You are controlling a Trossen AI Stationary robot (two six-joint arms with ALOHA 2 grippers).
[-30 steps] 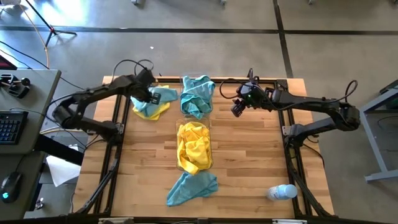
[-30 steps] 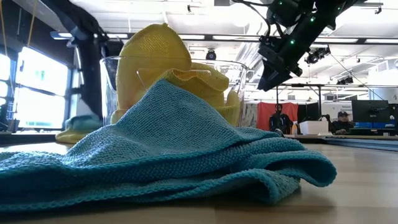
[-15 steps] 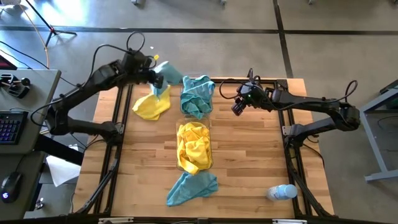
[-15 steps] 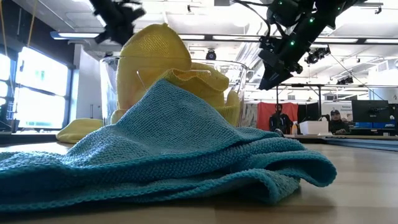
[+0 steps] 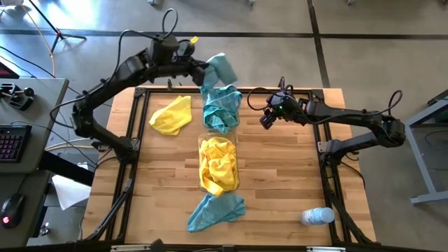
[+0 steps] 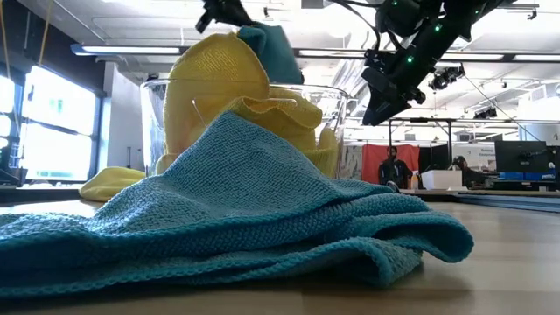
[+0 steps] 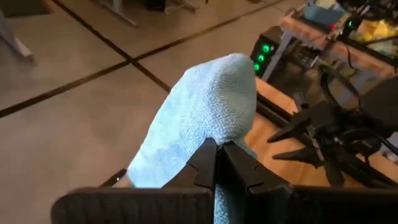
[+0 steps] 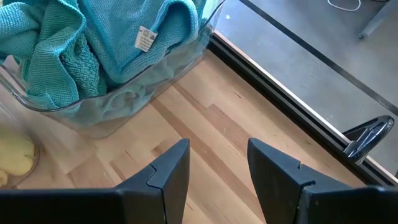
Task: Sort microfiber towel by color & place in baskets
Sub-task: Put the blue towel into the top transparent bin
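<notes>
Blue towel (image 5: 220, 68) held over the table's far edge (image 5: 294, 89)
Left gripper (image 5: 204, 68) is clamped on it above the blue-filled basket (image 5: 222, 110); right gripper (image 5: 266, 120) waits beside, fingers apart, bare wood below.

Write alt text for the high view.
From above, the left hand carries a teal towel over the teal-filled basket. The open right hand hovers beside it; a yellow towel lies on the table.

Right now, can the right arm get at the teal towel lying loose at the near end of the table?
Probably yes. The right pincer hangs open and empty beside the teal basket, and bare wood lies between it and the loose teal towel. Only the yellow basket stands nearby, off to one side.
</notes>
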